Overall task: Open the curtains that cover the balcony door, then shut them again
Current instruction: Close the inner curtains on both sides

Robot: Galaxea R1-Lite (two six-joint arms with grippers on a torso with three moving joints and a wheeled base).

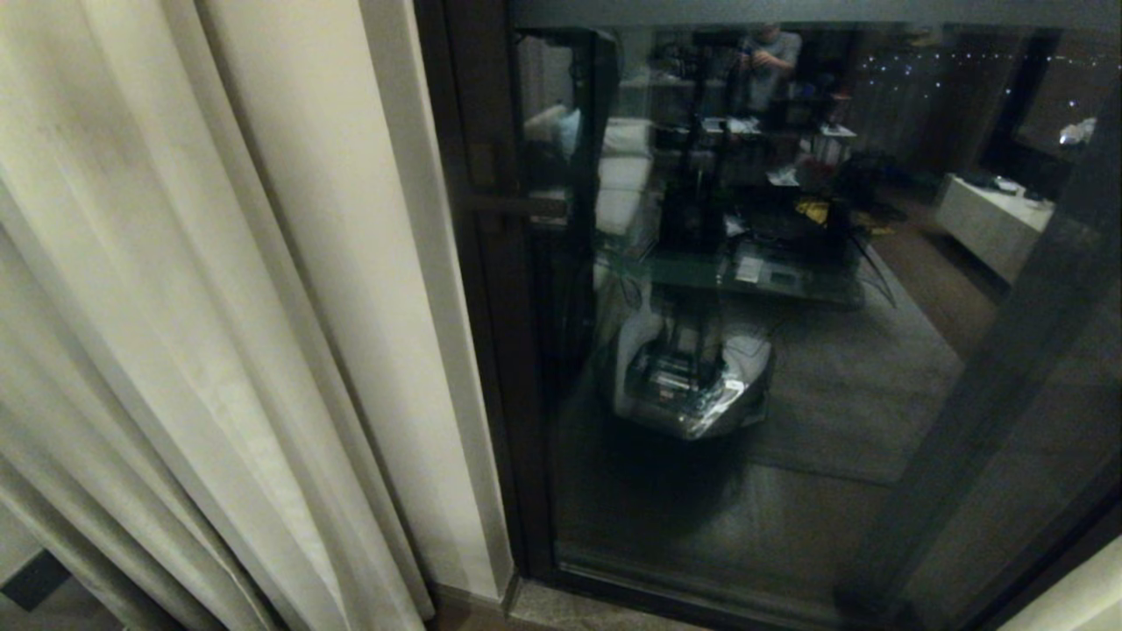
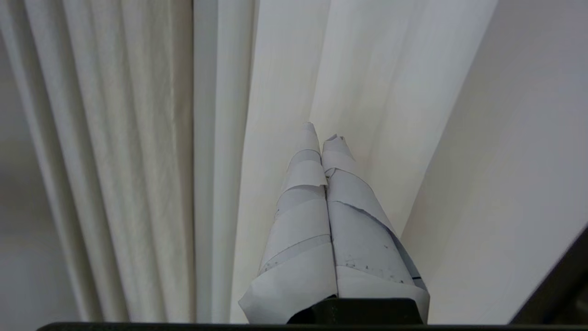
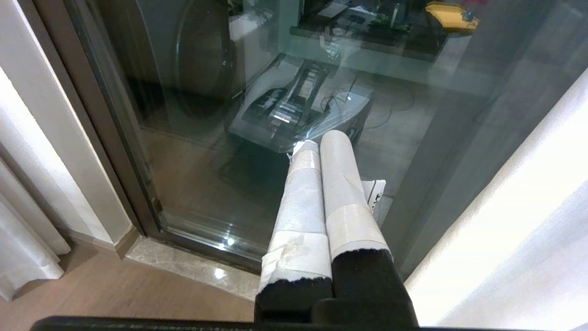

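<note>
Curtains [image 1: 219, 333] drawn apart, one cream panel bunched at left, sliver of other at far right; dark-framed door [image 1: 789, 350] bare between, glass mirroring room (person dimly reflected). Left gripper [image 2: 321, 138], taped fingers pressed together, nothing held, tips in fold of left panel. Right gripper [image 3: 321, 142] jaws likewise together, empty, pointing at glass low near sill [image 3: 193, 266].

My right pincer [image 3: 317, 142]: tape-wrapped fingers [image 3: 340, 184] pressed together, nothing between them. Straight ahead of the tips, the balcony door [image 3: 193, 138], dark-framed glass reflecting a room. Cream curtains [image 3: 519, 220] hang on both sides of me. Marble sill [image 3: 193, 266] and wood floor [image 3: 92, 294] below.
</note>
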